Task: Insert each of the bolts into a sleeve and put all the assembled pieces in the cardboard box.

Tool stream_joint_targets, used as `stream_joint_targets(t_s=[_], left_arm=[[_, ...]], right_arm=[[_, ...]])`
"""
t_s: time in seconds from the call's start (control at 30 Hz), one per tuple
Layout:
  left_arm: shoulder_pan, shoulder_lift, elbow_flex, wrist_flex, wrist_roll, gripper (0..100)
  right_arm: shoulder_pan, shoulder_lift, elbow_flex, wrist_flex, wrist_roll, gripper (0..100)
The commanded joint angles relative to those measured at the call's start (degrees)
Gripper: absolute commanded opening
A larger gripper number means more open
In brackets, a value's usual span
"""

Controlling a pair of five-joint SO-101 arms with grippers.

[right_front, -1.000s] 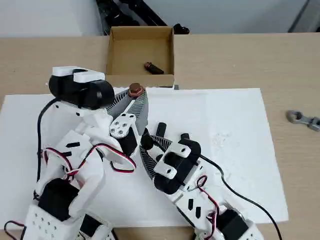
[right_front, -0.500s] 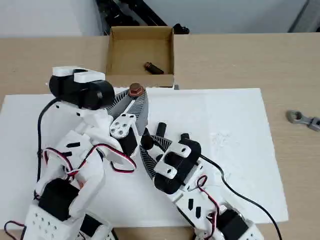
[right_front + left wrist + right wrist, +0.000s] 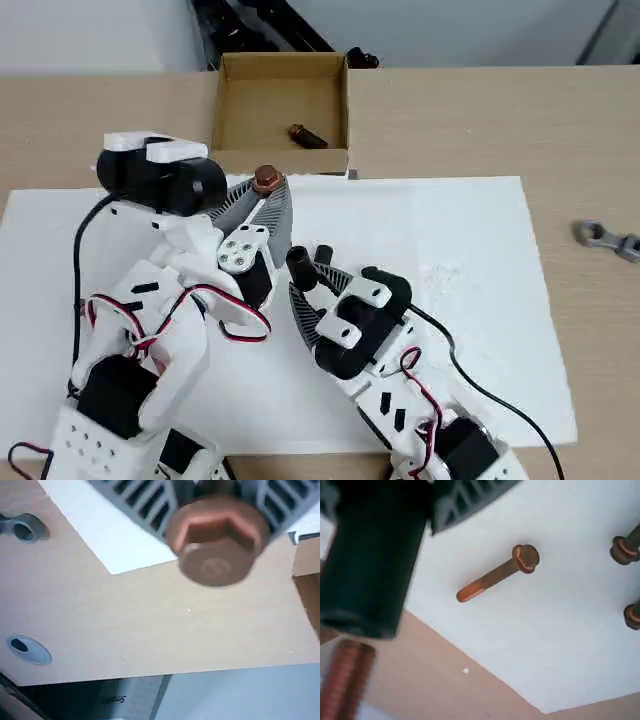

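**Left gripper** (image 3: 266, 192): the grey ribbed fingers (image 3: 240, 206) are clenched on a copper-coloured bolt (image 3: 266, 180). Its hexagonal flanged head shows between the fingertips, just short of the near wall of the cardboard box (image 3: 255, 115). In the left wrist view the same head (image 3: 217, 545) hangs over bare desk (image 3: 150, 630).

**Right gripper** (image 3: 303, 272): the dark ribbed fingers (image 3: 299, 312) grasp a black cylindrical sleeve (image 3: 298, 262), smooth and matt. It is held close beside the left arm's white wrist bracket (image 3: 245, 250), with a grey finger between it and the held bolt. In the right wrist view a threaded shank (image 3: 347, 680) lies just past the end of the sleeve (image 3: 372, 560). Whether they touch cannot be told.

**On the white sheet** (image 3: 450, 230): a loose bolt (image 3: 497, 573) lies flat. A second bolt (image 3: 624, 546) and a third bolt (image 3: 632, 616) are cut by the picture's edge.

**In the box:** one assembled piece (image 3: 307, 136), copper head on a dark sleeve, lies on the floor near the right wall.

**Surroundings:** a steel wrench (image 3: 603, 237) rests on the pale wood-grain desk, apart from the sheet's right edge. Red and black wires (image 3: 235, 315) loop along the left arm.
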Motion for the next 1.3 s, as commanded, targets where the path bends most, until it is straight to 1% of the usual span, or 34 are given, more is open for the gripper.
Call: stream_joint_targets(t_s=[0.0, 0.2, 0.37, 0.6, 1.03, 1.17, 1.27], left_arm=[[0.26, -0.44, -0.4, -1.85, 0.44, 0], [2.46, -0.44, -0.57, -1.58, 0.53, 0], [2.46, -0.44, -0.57, -1.49, 0.62, 0], [4.66, -0.35, -0.48, -0.53, 1.14, 0], [4.57, 0.97, -0.75, 3.87, -0.62, 0], [4.57, 2.9, -3.3, 5.71, -0.53, 1], [4.48, 2.9, -5.85, 8.26, 0.0, 5]], right_arm=[[0.4, -0.92, -3.87, -0.92, 0.53, 0.3], [0.31, -0.92, -3.78, -0.92, 0.53, 0.3], [0.22, -0.92, -3.78, -0.92, 0.53, 0.3], [0.22, -0.92, -3.69, -0.92, 0.53, 0.3], [0.22, -0.84, -3.69, -0.92, 0.53, 0.3], [0.22, -0.84, -3.69, -0.92, 0.62, 0.3], [0.22, -0.84, -3.69, -0.92, 0.62, 0.3]])
